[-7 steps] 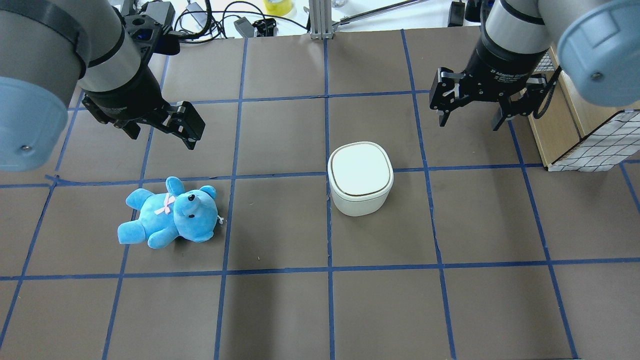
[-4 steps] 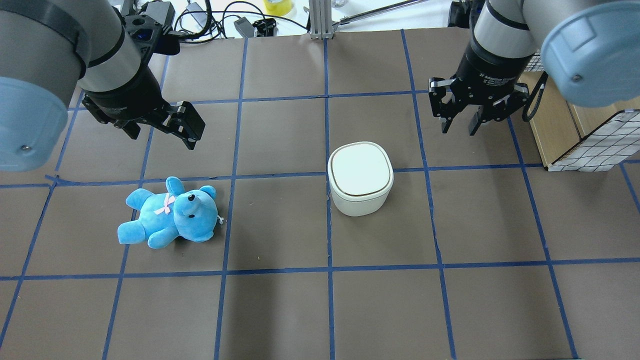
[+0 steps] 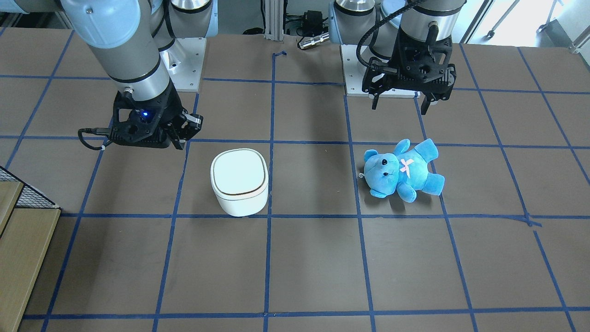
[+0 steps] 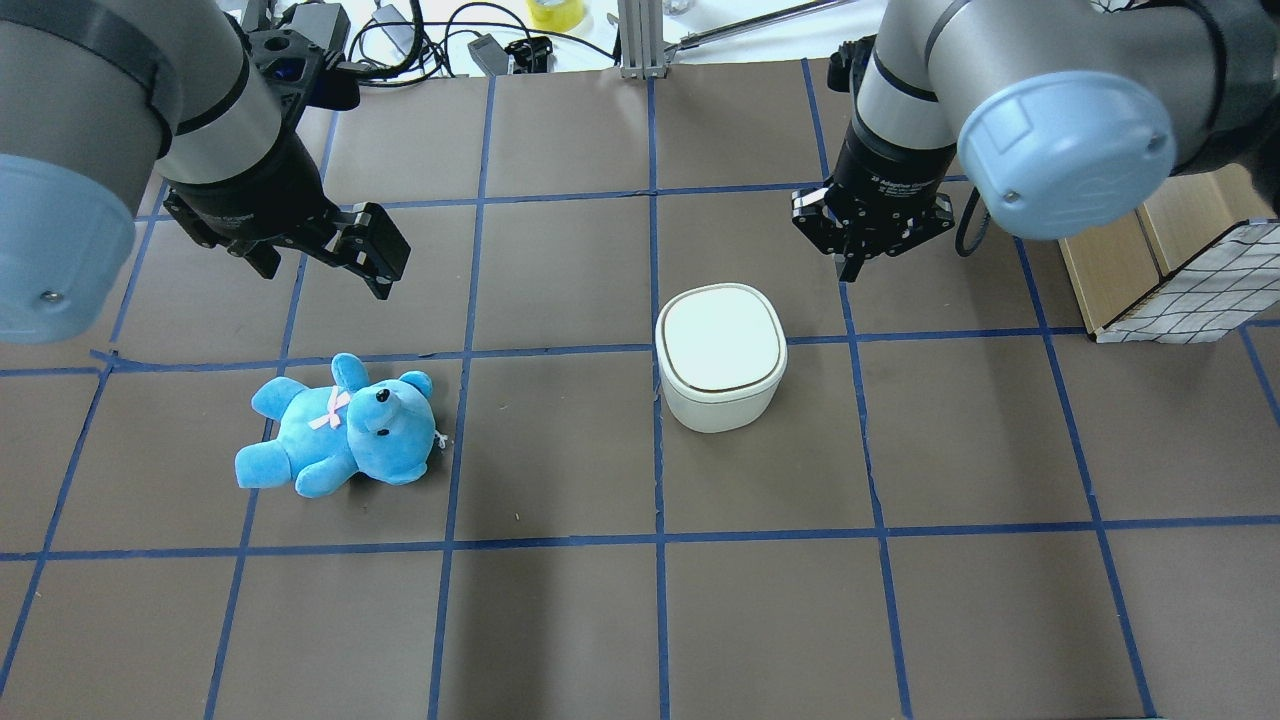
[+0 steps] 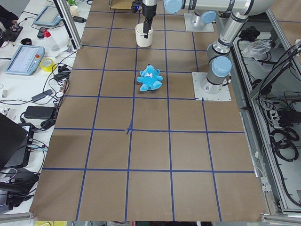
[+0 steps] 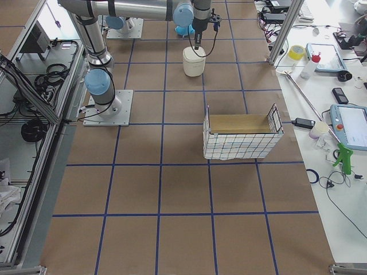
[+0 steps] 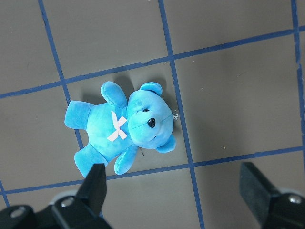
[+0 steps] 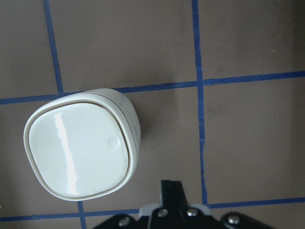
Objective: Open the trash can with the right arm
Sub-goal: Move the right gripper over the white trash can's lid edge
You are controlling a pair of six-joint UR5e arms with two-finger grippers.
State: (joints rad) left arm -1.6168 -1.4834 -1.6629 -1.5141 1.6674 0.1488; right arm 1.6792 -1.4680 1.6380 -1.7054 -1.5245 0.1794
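Note:
The white trash can (image 4: 720, 345) stands near the table's middle with its lid shut; it also shows in the front view (image 3: 239, 177) and the right wrist view (image 8: 78, 150). My right gripper (image 4: 858, 262) is shut and empty. It hovers just beyond the can's far right corner, apart from it; its closed fingertips (image 8: 170, 190) show in the right wrist view, and its blue light shows in the front view (image 3: 180, 137). My left gripper (image 4: 325, 265) is open and empty above the table, beyond the teddy; its fingers (image 7: 95, 183) frame the left wrist view.
A blue teddy bear (image 4: 340, 430) lies on its back at the left, also in the left wrist view (image 7: 121, 129). A wooden box with a wire basket (image 4: 1180, 270) stands at the right edge. Cables and tools lie beyond the table's far edge.
My right gripper has moved left toward the trash can and its fingers have gone from open to shut. The left arm, the can and the teddy have not moved.

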